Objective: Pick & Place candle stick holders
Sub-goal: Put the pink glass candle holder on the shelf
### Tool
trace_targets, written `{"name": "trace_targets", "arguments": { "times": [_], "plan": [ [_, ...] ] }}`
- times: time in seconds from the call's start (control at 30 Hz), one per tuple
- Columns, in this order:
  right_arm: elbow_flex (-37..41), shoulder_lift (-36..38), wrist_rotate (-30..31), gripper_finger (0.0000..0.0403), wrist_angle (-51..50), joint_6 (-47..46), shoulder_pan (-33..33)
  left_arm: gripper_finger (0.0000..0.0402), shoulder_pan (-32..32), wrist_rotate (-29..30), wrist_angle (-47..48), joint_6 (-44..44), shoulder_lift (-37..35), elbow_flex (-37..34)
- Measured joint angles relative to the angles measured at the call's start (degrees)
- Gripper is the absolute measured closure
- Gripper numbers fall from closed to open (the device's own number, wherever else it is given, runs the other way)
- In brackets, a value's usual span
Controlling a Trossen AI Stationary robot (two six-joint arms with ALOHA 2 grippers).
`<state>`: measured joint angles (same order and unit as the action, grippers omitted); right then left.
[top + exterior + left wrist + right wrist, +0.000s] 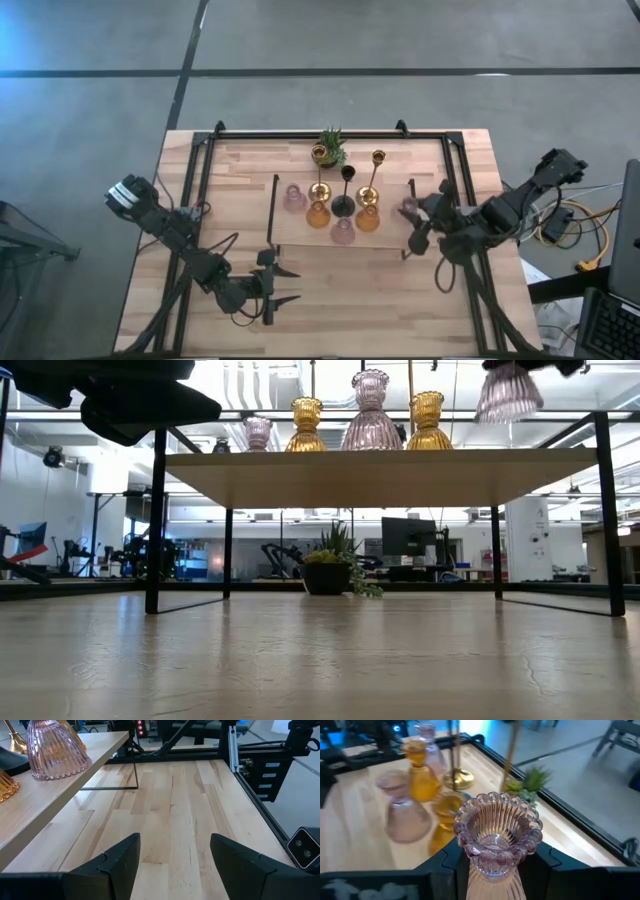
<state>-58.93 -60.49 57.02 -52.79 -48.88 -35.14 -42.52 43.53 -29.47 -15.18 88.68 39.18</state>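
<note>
Gripping a pink holder (496,837) by its ribbed body, the right gripper (418,222) is holding it upright above the shelf's (290,232) right end, probably for placing beside 7 others. The left gripper (283,284) is waiting, spread, over the table (330,310).

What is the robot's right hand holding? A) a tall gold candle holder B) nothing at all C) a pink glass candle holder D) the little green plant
C: in the right wrist view, the right gripper has its dark fingers closed around a ribbed pink glass candle holder, held beside the raised wooden shelf.
</note>
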Motion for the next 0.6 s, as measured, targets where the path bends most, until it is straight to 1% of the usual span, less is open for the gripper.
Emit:
{"name": "trace_targets", "arguments": {
  "times": [0.13, 0.3, 0.37, 0.43, 0.6],
  "plan": [
    [6.0, 4.1, 0.1, 0.0283, 5.6, 1.4, 2.2, 0.0156, 0.0, 0.0, 0.0, 0.0, 0.0, 0.0],
    [12.7, 8.1, -0.4, 0.0283, 18.6, 9.9, 5.0, 0.0156, 0.0, 0.0, 0.0, 0.0, 0.0, 0.0],
    [14.6, 9.1, -1.8, 0.0283, 22.3, 12.6, 6.4, 0.0156, 0.0, 0.0, 0.0, 0.0, 0.0, 0.0],
    [15.7, 9.3, -3.2, 0.0283, 23.0, 13.4, 7.9, 0.0156, 0.0, 0.0, 0.0, 0.0, 0.0, 0.0],
    [17.5, 9.4, -3.6, 0.0283, 23.2, 14.2, 10.4, 0.0156, 0.0, 0.0, 0.0, 0.0, 0.0, 0.0]
  ]
}}
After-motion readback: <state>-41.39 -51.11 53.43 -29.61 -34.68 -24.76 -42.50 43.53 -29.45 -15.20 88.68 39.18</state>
